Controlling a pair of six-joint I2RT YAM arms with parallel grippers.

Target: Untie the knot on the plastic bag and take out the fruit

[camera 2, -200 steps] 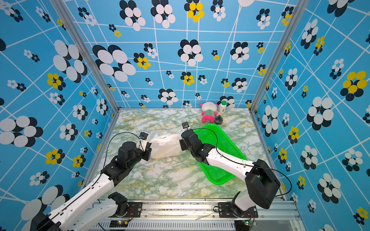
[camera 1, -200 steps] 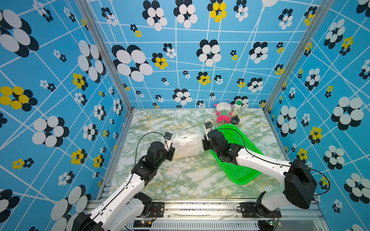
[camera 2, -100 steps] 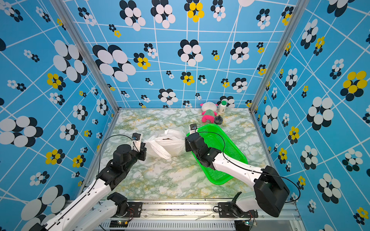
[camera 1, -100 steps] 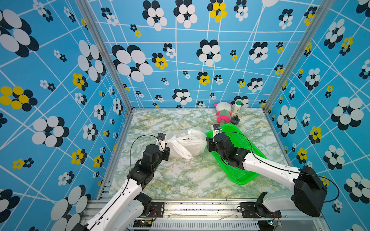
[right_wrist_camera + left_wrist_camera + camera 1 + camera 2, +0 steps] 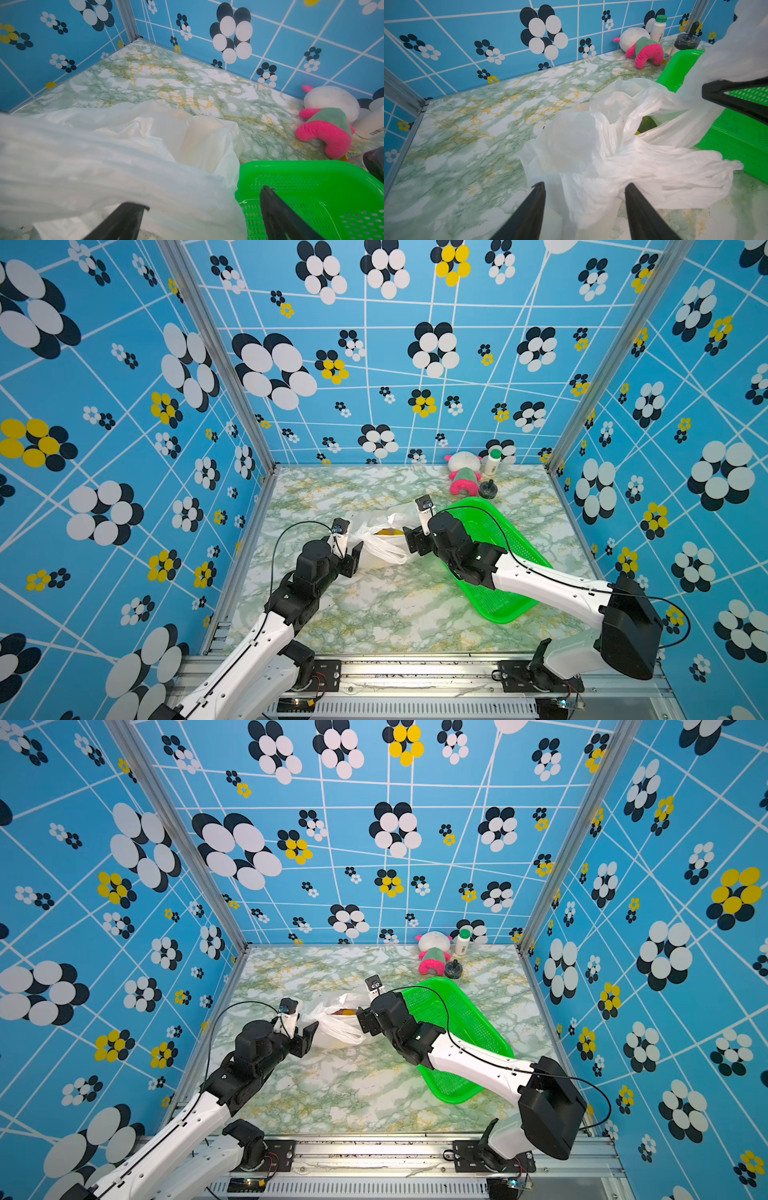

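The white plastic bag (image 5: 380,545) (image 5: 336,1027) lies slumped on the marble table between my two grippers, its mouth gaping. A yellow fruit (image 5: 390,532) (image 5: 343,1012) shows inside the mouth. No tied knot shows; the handle strips lie loose. My left gripper (image 5: 353,560) (image 5: 584,187) is open at the bag's left end, with loose film (image 5: 591,166) sagging between its fingers. My right gripper (image 5: 411,539) (image 5: 201,199) is open at the bag's right end, beside the basket, with film (image 5: 124,166) draped across its jaws. A pale rounded shape (image 5: 199,141) shows through the film.
A green mesh basket (image 5: 519,572) (image 5: 311,187) lies under my right arm, touching the bag. At the back right stand a pink-and-white plush toy (image 5: 463,477), a white bottle (image 5: 493,462) and a small black object (image 5: 488,489). Blue patterned walls close in three sides.
Both grippers were shut on the bag's handle strips and pulled them apart. Both have opened, first the right and then the left, and the bag has sagged open onto the table.
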